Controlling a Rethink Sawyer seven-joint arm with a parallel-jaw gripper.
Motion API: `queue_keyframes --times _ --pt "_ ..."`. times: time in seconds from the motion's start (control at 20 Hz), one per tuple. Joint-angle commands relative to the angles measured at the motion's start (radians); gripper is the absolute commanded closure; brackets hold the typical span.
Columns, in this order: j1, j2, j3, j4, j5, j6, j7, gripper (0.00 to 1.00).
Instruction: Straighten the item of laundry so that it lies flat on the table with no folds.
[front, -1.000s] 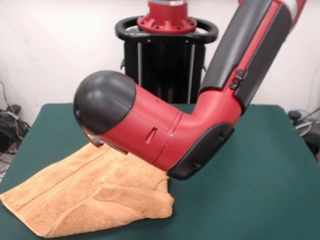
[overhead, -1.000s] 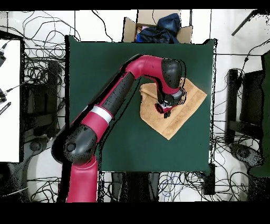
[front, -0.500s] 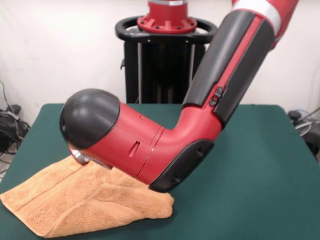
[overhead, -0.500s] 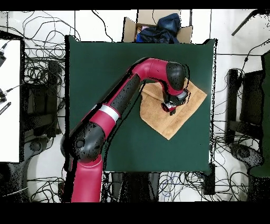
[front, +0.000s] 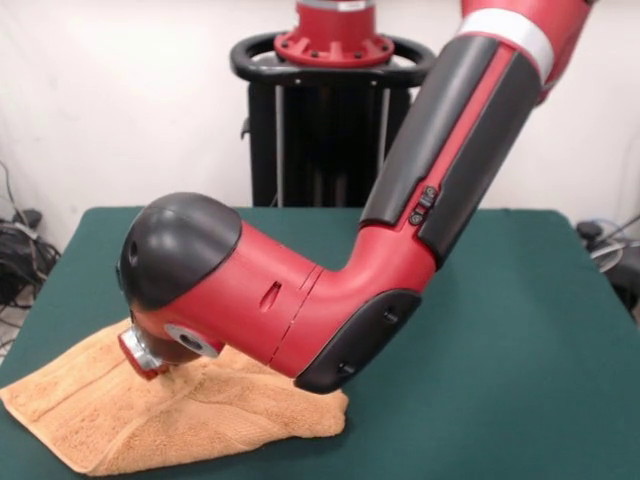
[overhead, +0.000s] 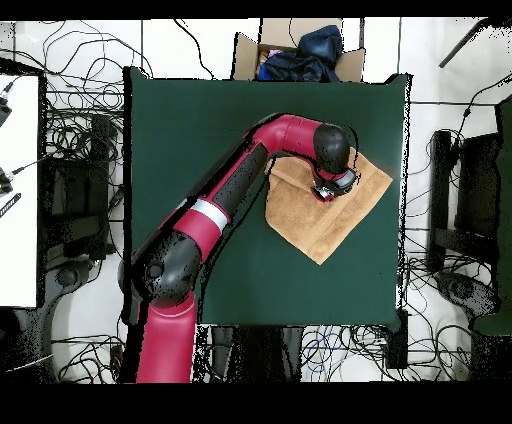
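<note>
Dark green felt covers the table (front: 520, 330), which is ringed by cable-strewn floor in the overhead view. Over it bends the red and black arm (front: 330, 290), its wrist low above the towel (front: 200, 420). That peach towel lies skewed near one table edge, a thick fold along one side. Whether the tool (overhead: 329, 191) is clenched or released cannot be told.

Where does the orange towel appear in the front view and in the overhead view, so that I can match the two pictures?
Front view: the towel lies at the lower left, on the green table, partly under the red arm.
Overhead view: it lies right of centre, close to the table's right edge.
Shared landmark: the arm's end is over the towel in both views.
</note>
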Motion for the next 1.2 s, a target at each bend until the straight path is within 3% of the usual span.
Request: queue_keyframes --times 0.05,0.25,0.4,0.6,0.95,1.2 --pt "-0.001 0.044 0.077 -0.112 0.060 -0.089 0.139 1.00" --pt "-0.013 0.065 0.074 -0.140 0.042 -0.186 0.156 1.00" --pt "-0.036 0.078 0.063 -0.178 0.020 -0.330 0.168 1.00" --pt "-0.054 0.099 0.033 -0.201 0.000 -0.388 0.177 1.00" --pt "-0.021 0.085 0.037 -0.166 0.040 -0.408 0.176 1.00" --pt "-0.015 0.015 0.060 -0.147 0.105 -0.267 0.146 1.00"
